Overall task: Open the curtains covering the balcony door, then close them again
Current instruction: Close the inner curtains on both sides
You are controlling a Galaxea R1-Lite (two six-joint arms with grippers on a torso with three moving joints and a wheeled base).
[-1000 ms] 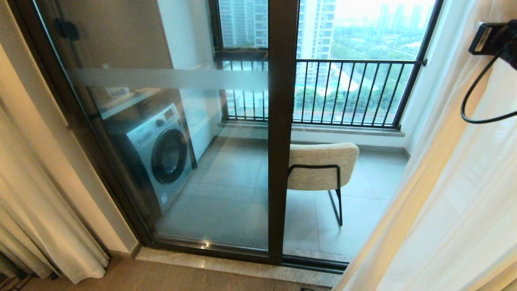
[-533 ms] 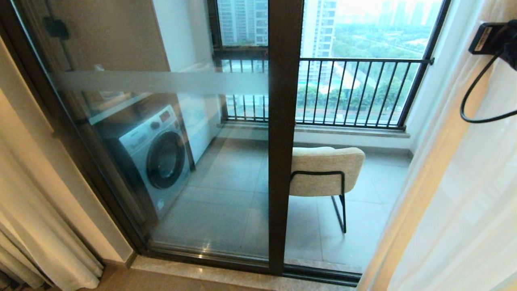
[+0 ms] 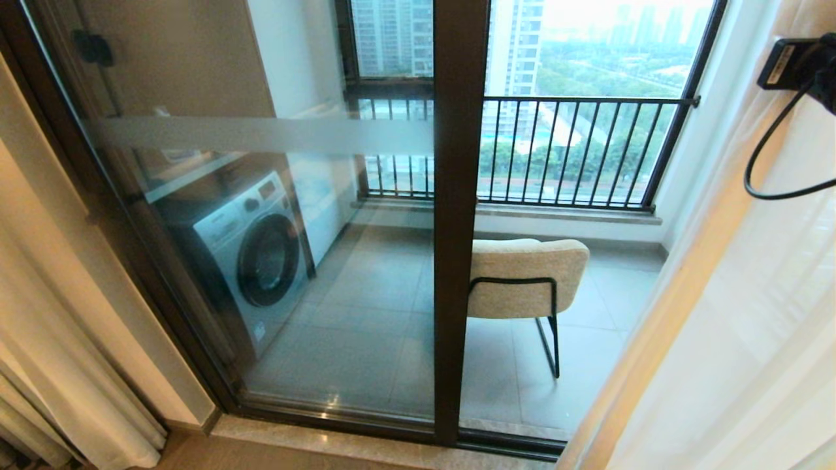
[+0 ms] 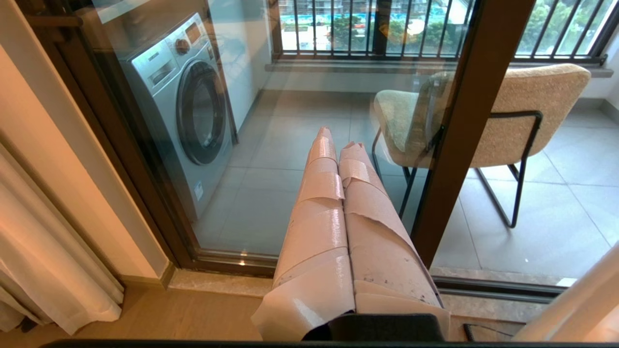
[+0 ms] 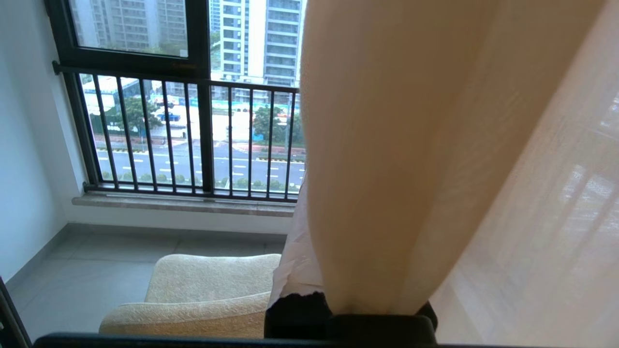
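Note:
The balcony door, dark-framed glass with a frosted band, stands uncovered in the middle of the head view. Cream curtains hang bunched at the left. At the right hangs a beige curtain edge with a white sheer. Only the wrist of my right arm shows there, high up against that curtain. In the right wrist view my right gripper is shut on a fold of the beige curtain, which hides all but one taped finger. My left gripper is shut and empty, pointing level at the door glass.
Behind the glass stand a washing machine on the left and a beige chair with black legs. An outer window with railing bars closes the balcony. A stone threshold runs along the foot of the door.
The whole head view has shifted slightly, so the camera moved: the left curtains slid toward the picture's edge. Both arms keep their poses, and the right gripper still holds the curtain.

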